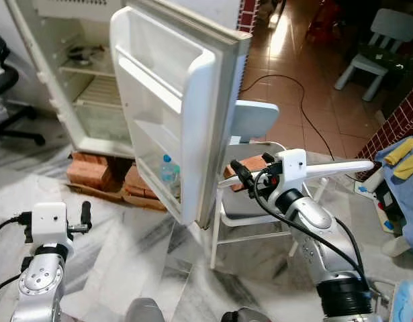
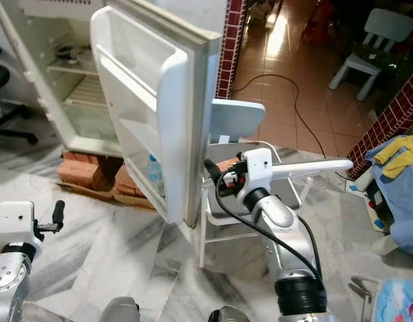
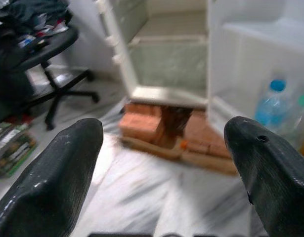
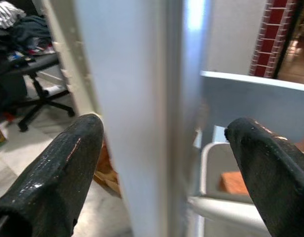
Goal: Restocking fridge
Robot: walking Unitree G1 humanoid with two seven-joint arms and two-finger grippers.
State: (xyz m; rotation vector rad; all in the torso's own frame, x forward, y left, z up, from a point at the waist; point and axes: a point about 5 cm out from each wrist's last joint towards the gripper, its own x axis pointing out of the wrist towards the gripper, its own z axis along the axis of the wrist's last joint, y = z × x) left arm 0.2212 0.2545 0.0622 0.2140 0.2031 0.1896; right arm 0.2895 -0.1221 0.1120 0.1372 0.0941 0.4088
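The fridge (image 1: 78, 87) stands open, its door (image 1: 176, 100) swung wide with a water bottle (image 1: 168, 169) in the lowest door shelf. The right gripper (image 4: 161, 148), fingers spread, is just short of the door's edge; it should probably push squarely. The left gripper (image 3: 164, 148) waits empty, fingers apart.

A white chair (image 1: 260, 168) holds a brick (image 1: 250, 169); an office chair (image 3: 38, 54) stands apart; a cable (image 1: 307, 107) crosses the floor.

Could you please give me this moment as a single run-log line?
phase: at open fridge door | right claw: open, near door edge | left claw: open, idle, low | water bottle: in bottom door shelf
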